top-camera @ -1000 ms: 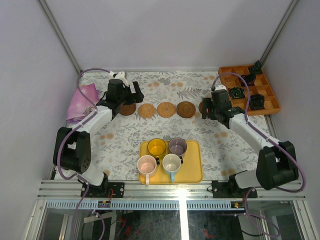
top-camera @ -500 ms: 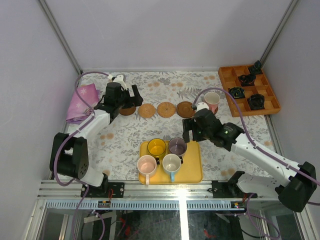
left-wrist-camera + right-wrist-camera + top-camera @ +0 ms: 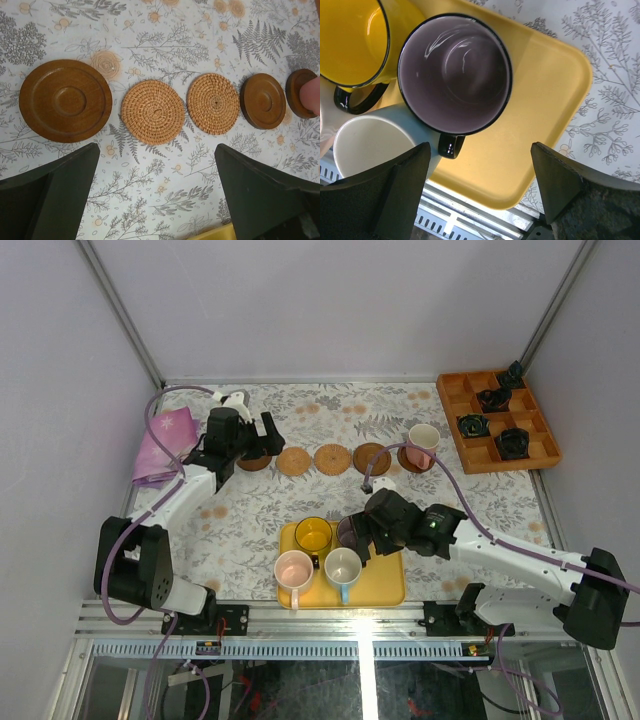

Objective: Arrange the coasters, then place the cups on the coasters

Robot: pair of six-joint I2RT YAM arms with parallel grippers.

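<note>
Five coasters [image 3: 153, 112] lie in a row across the upper middle of the top view, none touching its neighbour, so the arranging looks done; the step in hand, by my reading, is carrying cups onto them. One pink cup [image 3: 424, 444] stands on the rightmost coaster; the other four sit packed together on the tray [image 3: 385, 585] at lower centre.

Right gripper [image 3: 479, 147] hangs over the purple cup [image 3: 455, 75], jaws wide apart, holding nothing; in its wrist view the cup fills the upper centre, with its black handle pointing down towards the gap between the fingers. Left gripper [image 3: 157, 147] hovers over the left part of the row, jaws fully apart, empty.

Next move likely calls for the right gripper to drop over the cup's wall, close, lift clear of the yellow cup [image 3: 350, 40] and blue cup [image 3: 367, 142] crowding it, then set it on a free coaster.

Purple cup: upright, dull violet inside with pale streaks, thin black rim, glossy black handle. Coasters: second and third from the left are woven tan; the other three are dark wood with a sunken centre.
</note>
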